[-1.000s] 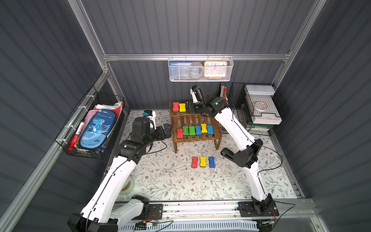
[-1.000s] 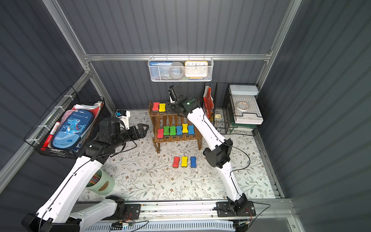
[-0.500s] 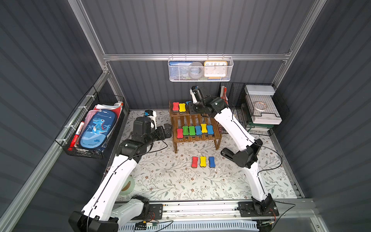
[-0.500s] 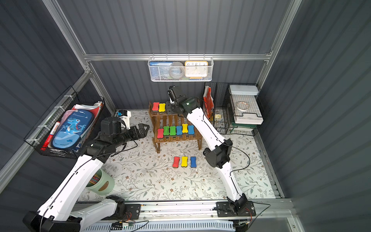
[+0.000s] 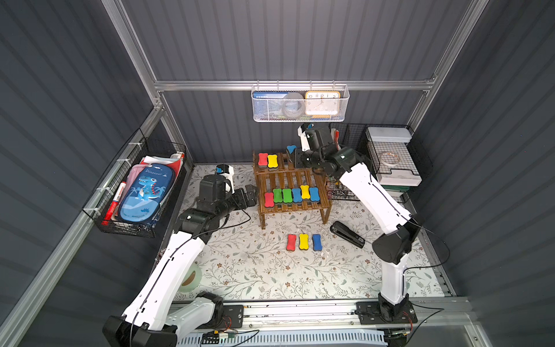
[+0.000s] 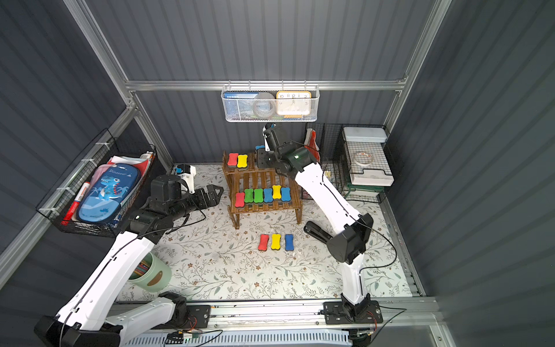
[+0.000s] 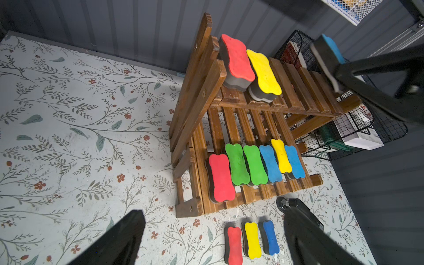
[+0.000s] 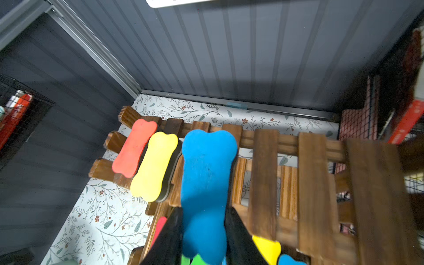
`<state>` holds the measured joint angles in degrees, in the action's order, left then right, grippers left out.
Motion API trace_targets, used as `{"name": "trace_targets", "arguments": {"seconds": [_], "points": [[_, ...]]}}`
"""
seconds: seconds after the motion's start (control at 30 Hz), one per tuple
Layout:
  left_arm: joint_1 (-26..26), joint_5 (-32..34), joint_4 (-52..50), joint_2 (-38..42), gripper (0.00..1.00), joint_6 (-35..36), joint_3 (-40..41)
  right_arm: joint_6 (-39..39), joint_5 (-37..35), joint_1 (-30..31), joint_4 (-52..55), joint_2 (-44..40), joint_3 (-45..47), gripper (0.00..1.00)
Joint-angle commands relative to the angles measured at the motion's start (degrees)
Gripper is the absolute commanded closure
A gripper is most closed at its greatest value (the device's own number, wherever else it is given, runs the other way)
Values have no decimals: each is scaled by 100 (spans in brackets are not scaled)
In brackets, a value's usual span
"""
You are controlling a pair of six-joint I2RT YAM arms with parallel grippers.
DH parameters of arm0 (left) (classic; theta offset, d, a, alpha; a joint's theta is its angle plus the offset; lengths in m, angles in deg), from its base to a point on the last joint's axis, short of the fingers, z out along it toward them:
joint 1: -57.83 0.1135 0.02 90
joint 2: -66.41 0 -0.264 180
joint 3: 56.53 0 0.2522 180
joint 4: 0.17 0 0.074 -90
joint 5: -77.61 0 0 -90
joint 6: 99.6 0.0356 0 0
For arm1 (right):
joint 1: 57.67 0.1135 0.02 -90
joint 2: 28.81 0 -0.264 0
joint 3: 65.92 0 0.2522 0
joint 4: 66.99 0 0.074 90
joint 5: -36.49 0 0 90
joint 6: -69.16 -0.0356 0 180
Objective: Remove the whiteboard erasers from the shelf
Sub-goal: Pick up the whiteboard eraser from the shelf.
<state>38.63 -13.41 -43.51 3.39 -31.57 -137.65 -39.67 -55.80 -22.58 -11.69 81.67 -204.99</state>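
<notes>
The brown slatted shelf (image 5: 288, 177) stands at the back of the floral mat. My right gripper (image 8: 204, 220) is shut on a blue eraser (image 8: 207, 174), which it holds tilted just above the upper tier; in both top views the blue eraser (image 5: 291, 148) shows beside the wrist. A red eraser (image 5: 263, 159) and a yellow eraser (image 5: 272, 160) lie on that tier. Several erasers (image 5: 286, 195) line the lower tier. Three more, red, yellow (image 5: 303, 241) and blue, lie on the mat in front. My left gripper (image 7: 212, 213) hangs open and empty left of the shelf.
A black stapler (image 5: 347, 233) lies on the mat right of the shelf's front leg. A black wire-grid organiser (image 5: 390, 159) stands at the back right and a white mesh basket (image 5: 300, 103) hangs on the wall. A green cup (image 6: 151, 275) sits under my left arm.
My right gripper has closed on the blue eraser at the upper tier and raised it, tilted, off the slats. The left arm has barely moved.
</notes>
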Motion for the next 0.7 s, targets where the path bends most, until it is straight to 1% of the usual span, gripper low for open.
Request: {"name": "trace_targets", "arguments": {"seconds": [0.0, 0.1, 0.2, 0.27, 0.37, 0.43, 0.5, 0.6, 0.67], "points": [[4, 12, 76, 32, 1, 27, -100, -439, 307, 35, -502, -763, 959, 75], [2, 18, 84, 47, 1, 27, -80, -677, 289, 168, -741, -1510, 2125, 76], [4, -21, 126, 66, 1, 27, -54, -938, 106, 454, -963, -2281, 3289, 76], [4, -30, 150, 71, 0, 22, -41, -1179, -26, 694, -1005, -2644, 3904, 77], [4, -65, 172, 84, 1, 11, -41, -1733, 4, 970, -1232, -3071, 4840, 77], [4, -85, 187, 100, 1, 3, -41, -1994, -64, 1232, -1321, -3169, 5231, 77], [3, -92, 182, 131, 1, -7, -41, -2163, -116, 1479, -1273, -3094, 5387, 77], [3, -70, 134, 167, 1, 6, -95, -2591, 262, 1648, -1449, -2765, 5673, 77], [0, -33, 65, 206, 1, 22, -144, -2784, 276, 1748, -1680, -2485, 5779, 78]]}}
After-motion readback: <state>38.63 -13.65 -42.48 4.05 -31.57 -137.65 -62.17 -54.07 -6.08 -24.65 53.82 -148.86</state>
